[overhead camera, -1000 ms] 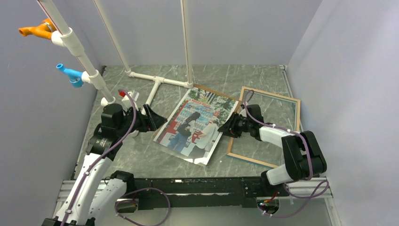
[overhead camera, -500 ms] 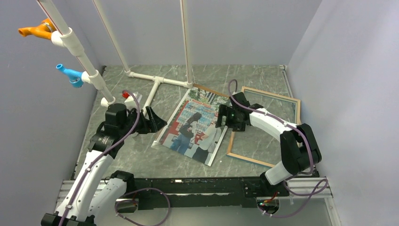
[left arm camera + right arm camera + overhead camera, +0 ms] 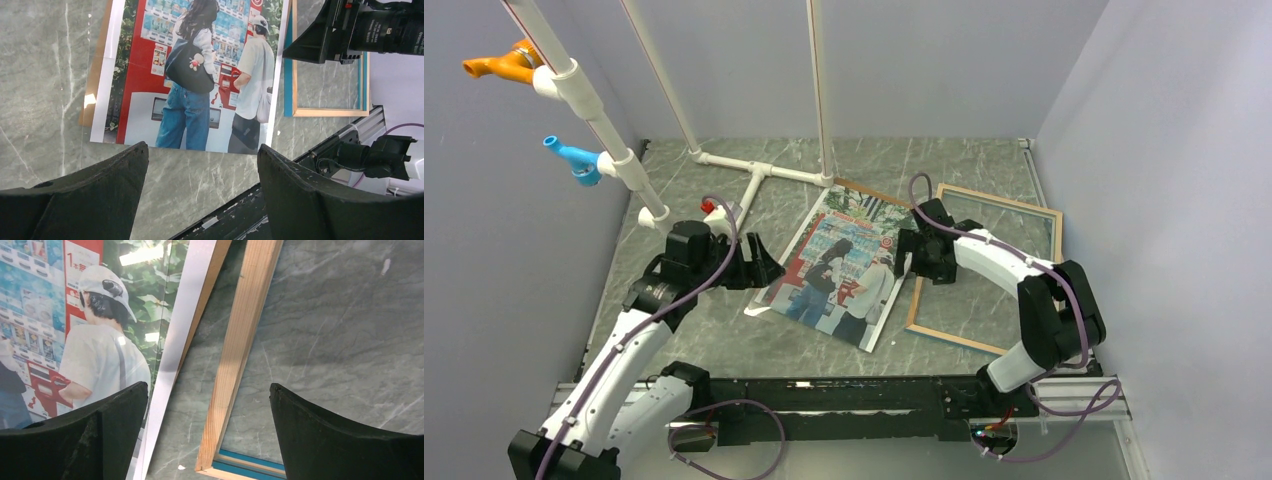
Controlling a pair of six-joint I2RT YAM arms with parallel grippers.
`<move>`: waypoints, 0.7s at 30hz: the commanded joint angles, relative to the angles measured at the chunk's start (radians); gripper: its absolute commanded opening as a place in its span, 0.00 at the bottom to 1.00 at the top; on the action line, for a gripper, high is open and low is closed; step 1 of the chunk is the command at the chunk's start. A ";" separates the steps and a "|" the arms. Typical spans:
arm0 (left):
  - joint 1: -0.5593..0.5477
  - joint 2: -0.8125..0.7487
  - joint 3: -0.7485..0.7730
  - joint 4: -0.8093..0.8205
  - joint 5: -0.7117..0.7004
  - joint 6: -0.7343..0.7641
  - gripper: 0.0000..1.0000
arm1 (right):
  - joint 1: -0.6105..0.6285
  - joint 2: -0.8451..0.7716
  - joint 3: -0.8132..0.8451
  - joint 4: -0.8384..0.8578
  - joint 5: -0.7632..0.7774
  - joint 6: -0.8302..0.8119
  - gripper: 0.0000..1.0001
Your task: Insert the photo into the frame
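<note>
The task is hardly begun. The photo [image 3: 834, 275] lies picture side up on the bench [image 3: 904, 160], just left of the frame [image 3: 1000, 198], and no part of it is inside the frame. The two long edges run close alongside each other, but whether they touch cannot be told. A brown backing board [image 3: 874, 191] shows from under the photo on the edges away from the frame. The frame lies flat with its light wood face up, its opening bare down to the bench.

The right gripper [image 3: 916, 258] hovers over the frame's left rail and the photo's near edge, jaws wide and empty. The left gripper [image 3: 767, 270] hangs at the photo's edge farthest from the frame, jaws also wide and holding nothing. What is left, by this view, is nearly everything: gripping the print, carrying it across and seating it in the frame.

The bench is grey, marble-veined stone. Pale lavender walls close it in behind and right of the frame. A white pipe stand [image 3: 754, 175] rises well to the frame's left.
</note>
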 commanded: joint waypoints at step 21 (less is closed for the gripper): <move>-0.074 0.052 -0.006 0.045 -0.042 0.005 0.83 | -0.028 0.147 0.041 0.035 0.105 -0.076 0.50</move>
